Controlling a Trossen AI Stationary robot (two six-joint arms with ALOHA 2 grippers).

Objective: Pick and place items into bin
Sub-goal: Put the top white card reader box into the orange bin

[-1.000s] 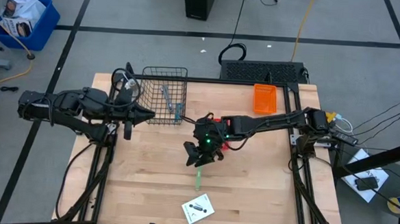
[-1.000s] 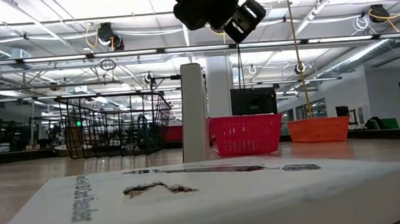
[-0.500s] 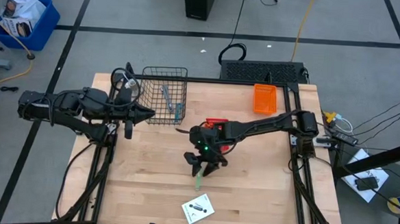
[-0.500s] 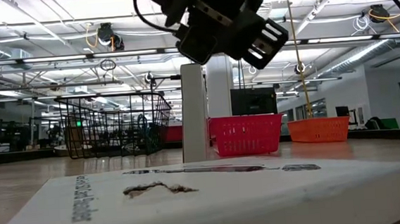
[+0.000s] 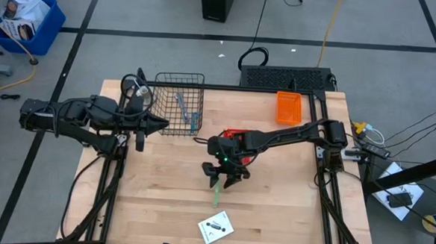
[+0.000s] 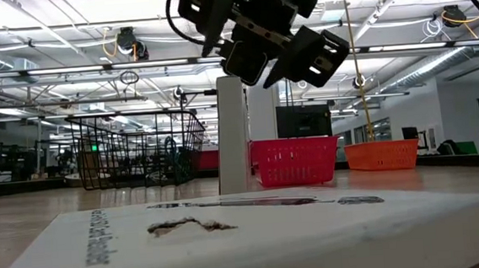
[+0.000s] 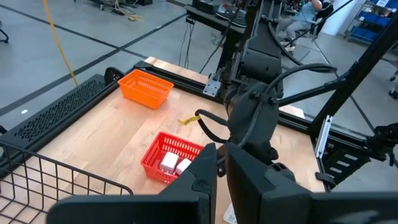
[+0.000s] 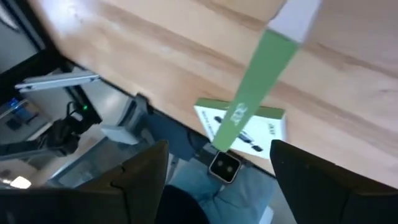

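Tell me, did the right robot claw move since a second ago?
Yes. In the high view the right gripper has moved away from the wire basket, toward the green-edged box and white packet, and its fingers are spread.

Wooden bench [image 5: 162, 186] is carrying five things. Wire basket [image 5: 178, 103] is sitting at the far left edge, a grey tool [image 5: 181, 105] lying inside. Orange tray [image 5: 288, 108] is sitting far right. Red basket [image 7: 171, 157] is resting mid-bench, two white blocks [image 7: 175, 164] in it. Thin white box with a green edge is standing near centre; white packet [image 5: 215, 227] is lying near the front edge.
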